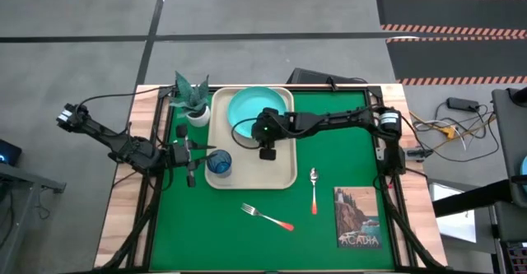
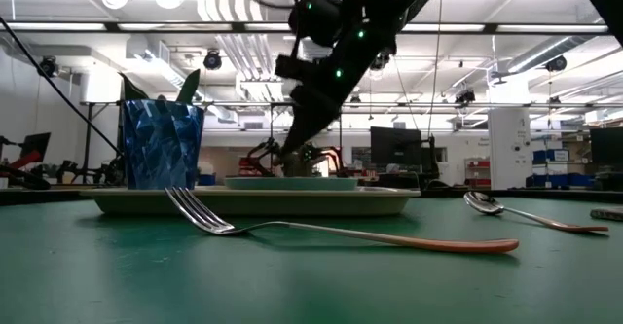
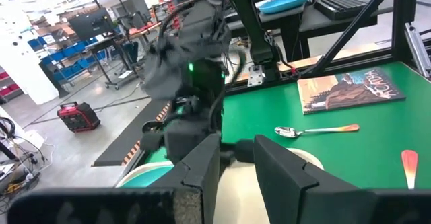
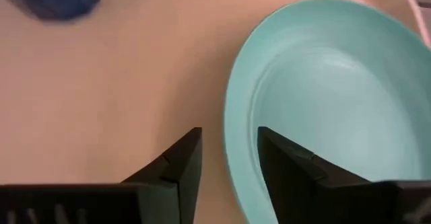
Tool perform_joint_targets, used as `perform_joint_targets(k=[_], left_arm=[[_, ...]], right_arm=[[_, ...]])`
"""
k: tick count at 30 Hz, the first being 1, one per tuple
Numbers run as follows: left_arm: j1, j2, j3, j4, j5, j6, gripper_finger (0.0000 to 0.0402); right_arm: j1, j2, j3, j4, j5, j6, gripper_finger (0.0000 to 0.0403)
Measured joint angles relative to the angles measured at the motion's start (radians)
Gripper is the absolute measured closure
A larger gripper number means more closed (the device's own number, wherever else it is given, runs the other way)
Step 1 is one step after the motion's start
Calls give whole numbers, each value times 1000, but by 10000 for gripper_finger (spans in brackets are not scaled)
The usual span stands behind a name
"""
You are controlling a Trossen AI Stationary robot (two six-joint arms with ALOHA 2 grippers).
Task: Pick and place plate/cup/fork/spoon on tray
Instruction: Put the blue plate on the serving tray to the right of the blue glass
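The teal plate [image 1: 257, 111] lies flat on the far half of the beige tray [image 1: 284, 171]; it also shows in the low view [image 2: 292, 181]. My right gripper [image 4: 229, 140] is open and points down at the plate's near rim [image 4: 234, 136], one finger on each side of it, with gaps showing. The blue cup [image 1: 219, 163] stands on the tray's near left corner. My left gripper [image 1: 198, 154] is open and empty just left of the cup. The fork [image 1: 268, 216] and the spoon [image 1: 314, 188] lie on the green mat.
A potted plant [image 1: 193, 99] stands at the tray's far left corner. A picture book [image 1: 358, 218] lies on the mat at the near right. The green mat [image 1: 346, 142] to the right of the tray holds the spoon and the book.
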Motion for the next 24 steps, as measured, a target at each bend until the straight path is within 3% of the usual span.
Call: perform_joint_targets(k=[9, 20, 24], left_arm=[[0, 5, 0, -1, 0, 0, 322], [0, 9, 0, 2, -1, 0, 322], [0, 9, 0, 1, -3, 6, 322]], right_arm=[[-1, -92, 0, -95, 1, 94, 271], [-150, -177, 0, -337, 10, 85, 378], [-239, -159, -12, -366, 11, 78, 393]])
